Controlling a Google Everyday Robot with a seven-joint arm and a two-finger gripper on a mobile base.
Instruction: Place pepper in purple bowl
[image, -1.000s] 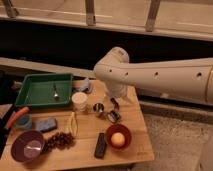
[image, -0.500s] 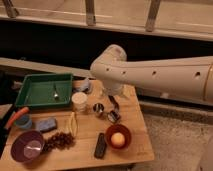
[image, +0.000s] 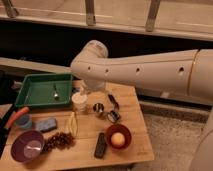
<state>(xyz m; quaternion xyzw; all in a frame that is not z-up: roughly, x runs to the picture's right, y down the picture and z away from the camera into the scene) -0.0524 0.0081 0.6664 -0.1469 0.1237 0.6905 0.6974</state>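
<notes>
A wooden table (image: 130, 150) carried several containers. At its front left corner sat the purple bowl (image: 27, 146), round and dark, with a pale sheen on its glossy inside. The pepper (image: 15, 118), long and red-orange, lay tilted at the table's left edge, outside the bowl and just behind it, touching or overlapping a small blue cup (image: 24, 122); which one could not be told.

A green tray (image: 30, 82) at the back left held one small utensil (image: 55, 91). A white cup (image: 79, 101) stood just beside the tray's right edge, with a small metal cup (image: 98, 107) near it. A red-orange bowl (image: 125, 131) toward the front right held an egg-like ball (image: 117, 139).

The robot's white arm (image: 150, 70) reached in from the right and bent down. Its tool (image: 82, 90) hung high above the white cup, well apart from the pepper. It was open and held nothing.
</notes>
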